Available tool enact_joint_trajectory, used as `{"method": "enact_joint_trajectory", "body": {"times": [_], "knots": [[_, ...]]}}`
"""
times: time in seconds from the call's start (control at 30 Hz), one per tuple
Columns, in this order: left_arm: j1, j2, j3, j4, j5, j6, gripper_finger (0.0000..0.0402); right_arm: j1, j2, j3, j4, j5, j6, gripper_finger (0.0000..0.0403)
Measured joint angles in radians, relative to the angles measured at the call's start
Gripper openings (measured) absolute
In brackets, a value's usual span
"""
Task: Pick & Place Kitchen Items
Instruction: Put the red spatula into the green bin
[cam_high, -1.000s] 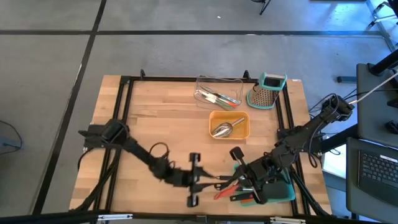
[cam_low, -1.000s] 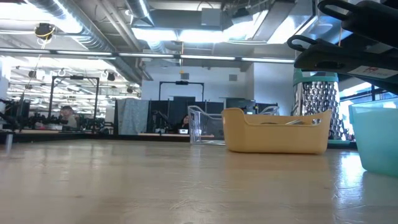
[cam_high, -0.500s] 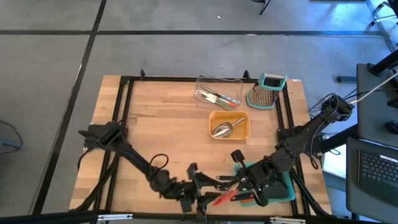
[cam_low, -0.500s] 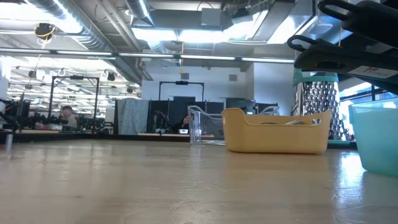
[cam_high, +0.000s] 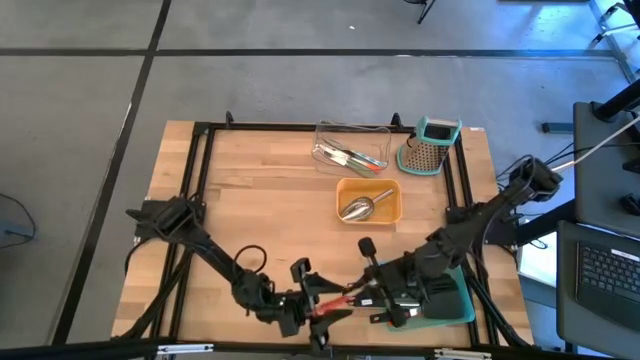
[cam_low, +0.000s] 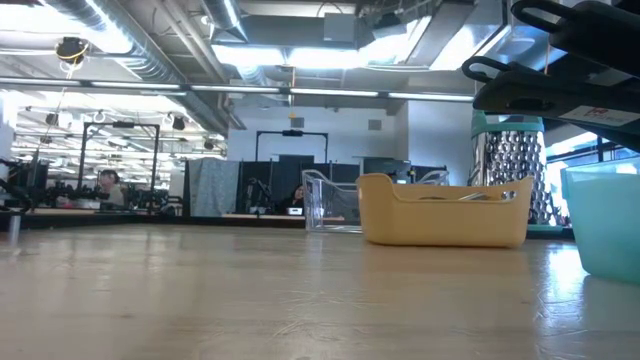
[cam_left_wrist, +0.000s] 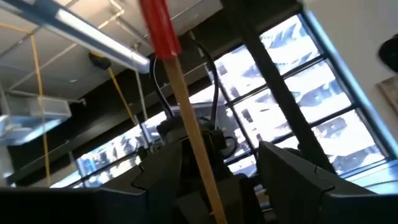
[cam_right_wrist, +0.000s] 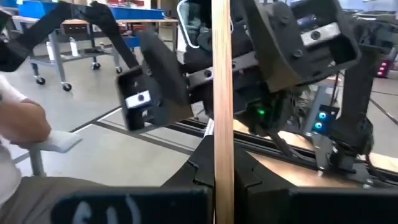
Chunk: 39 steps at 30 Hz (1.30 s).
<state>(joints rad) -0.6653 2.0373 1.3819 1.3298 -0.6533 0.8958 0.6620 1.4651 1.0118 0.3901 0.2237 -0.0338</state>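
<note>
No lettering can be made out on anything here. The red-headed, wooden-handled utensil (cam_high: 335, 303) hangs above the bench's (cam_high: 270, 215) near edge — right end effector (cam_high: 372, 296) clamped on its wooden handle, left end effector (cam_high: 305, 306) with fingers apart around the red end.

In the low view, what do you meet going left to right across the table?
Clear tray → orange tray → grater → teal tray.
</note>
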Motion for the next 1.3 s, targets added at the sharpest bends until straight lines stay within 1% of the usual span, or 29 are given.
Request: {"method": "enact_joint_trajectory", "body": {"times": [0.1,0.23,0.4,0.63,0.87,0.93,1.0,1.1,1.13,1.3], "knots": [[0.011,0.000,0.000,-0.011,-0.012,-0.003,0.0207,-0.003,0.013,0.011,0.004,0.005,-0.001,0.0007],[0.020,0.000,0.000,-0.030,-0.002,-0.034,0.0202,0.000,0.014,0.012,0.005,-0.002,-0.003,0.0007],[0.030,0.000,0.000,-0.048,0.002,-0.046,0.0188,0.000,0.014,0.012,0.006,0.005,-0.003,0.0007],[0.045,0.000,0.000,-0.078,0.050,-0.099,0.0172,-0.003,0.039,0.013,0.036,0.003,0.000,0.0007],[0.066,0.000,0.000,-0.103,0.056,-0.153,0.0153,-0.002,0.043,0.013,0.024,0.023,0.000,0.0007],[0.066,0.000,0.000,-0.106,0.043,-0.153,0.0138,-0.002,0.043,0.013,0.016,0.035,0.000,0.0007],[0.066,0.000,0.000,-0.113,0.021,-0.150,0.0111,-0.006,0.043,0.013,-0.004,0.039,0.011,0.0007],[0.064,-0.009,-0.001,-0.159,-0.005,-0.153,0.0043,-0.013,0.043,0.013,-0.029,0.041,0.039,0.0007],[0.063,-0.018,-0.001,-0.191,-0.010,-0.186,0.0026,-0.016,0.043,0.013,-0.040,0.042,0.036,0.0007],[0.065,-0.075,-0.001,-0.352,-0.019,-0.293,0.0021,-0.020,0.040,0.015,-0.059,0.045,0.052,0.0008]]}}
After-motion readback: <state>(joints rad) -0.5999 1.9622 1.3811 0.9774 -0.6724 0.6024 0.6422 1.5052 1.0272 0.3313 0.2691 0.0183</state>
